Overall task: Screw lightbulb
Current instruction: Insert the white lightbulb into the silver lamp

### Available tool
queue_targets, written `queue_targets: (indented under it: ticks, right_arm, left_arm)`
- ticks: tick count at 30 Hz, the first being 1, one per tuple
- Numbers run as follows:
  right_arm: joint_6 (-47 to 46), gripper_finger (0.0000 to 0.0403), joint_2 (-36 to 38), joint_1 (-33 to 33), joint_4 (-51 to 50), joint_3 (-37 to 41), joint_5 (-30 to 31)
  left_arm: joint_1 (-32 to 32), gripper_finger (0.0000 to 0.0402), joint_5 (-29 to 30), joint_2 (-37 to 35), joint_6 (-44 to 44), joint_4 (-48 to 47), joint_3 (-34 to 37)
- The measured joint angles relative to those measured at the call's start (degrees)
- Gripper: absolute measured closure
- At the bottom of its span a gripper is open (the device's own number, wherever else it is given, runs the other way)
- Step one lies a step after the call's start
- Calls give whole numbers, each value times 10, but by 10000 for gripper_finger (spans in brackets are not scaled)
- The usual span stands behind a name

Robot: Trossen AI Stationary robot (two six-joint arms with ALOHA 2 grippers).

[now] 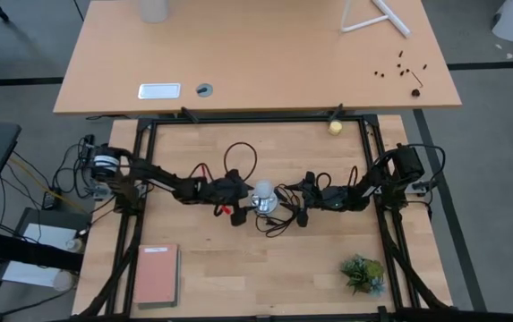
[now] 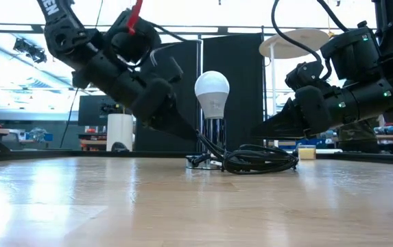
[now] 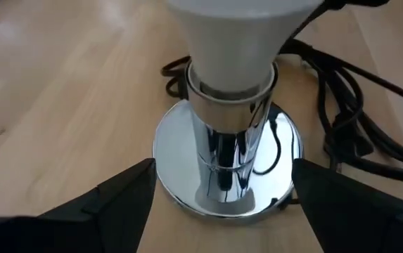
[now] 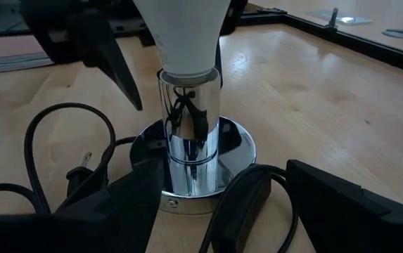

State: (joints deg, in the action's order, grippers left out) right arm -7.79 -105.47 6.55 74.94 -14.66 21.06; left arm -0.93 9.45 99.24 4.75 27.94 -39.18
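Observation:
The white frosted lightbulb [image 2: 212, 91] stands upright with its narrow base in the chrome socket tube [image 2: 212, 134]. The tube rises from a round silver base disc [image 3: 180, 176] that lies flat on the wooden table; the bulb also shows in the high view [image 1: 262, 190]. My left gripper [image 3: 222, 211] is open and a little above the table, one finger on either side of the tube. My right gripper [image 4: 236, 211] is open on the opposite side, its fingers flanking the socket [image 4: 190, 154] from a little way off. The upper part of the bulb is cut off in both wrist views.
The socket's black cord [image 2: 258, 161] lies in loose loops on the table beside the disc, under my right gripper. A yellowish ball [image 1: 335, 127] sits at the far frame rail. A pink notebook [image 1: 156, 273] lies near left and a small plant [image 1: 363, 273] near right.

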Motion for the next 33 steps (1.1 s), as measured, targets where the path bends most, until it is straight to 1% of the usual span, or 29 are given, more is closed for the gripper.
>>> queue_targets:
  ticks: [4,10,14,16,18,19,21,24,26,29,31,33]
  right_arm:
    - [0,95,0,0,0,0,0]
    - [-10,95,0,0,1,0,0]
    - [-28,95,19,2,-5,0,-1]
    - [-29,95,43,6,-14,0,-1]
    - [-28,95,75,9,-50,0,-1]
    - [-28,95,94,10,-79,-2,-3]
    - [-35,95,141,10,-174,-12,-6]
    - [-54,95,210,10,-386,-56,-16]
    - [-55,95,246,10,-538,-108,-25]
    - [-47,95,277,10,-731,-191,-34]
    - [-34,95,283,7,-824,-243,-51]
    - [-20,95,283,1,-894,-292,-78]
  left_arm:
    - [0,66,3,24,6,87,35]
    - [0,79,5,47,-6,249,81]
    - [-2,84,4,64,-24,288,85]
    - [-3,85,1,73,-29,291,82]
    - [-3,85,0,80,-30,293,77]
    - [-3,85,0,81,-30,293,77]
    - [-3,85,0,81,-30,297,76]
    - [-3,85,0,81,-25,299,76]
    - [-3,85,0,81,-17,305,76]
    - [-3,85,-1,81,-16,305,76]
    - [-3,85,-1,81,-16,311,75]
    - [-3,85,-1,81,-16,310,75]
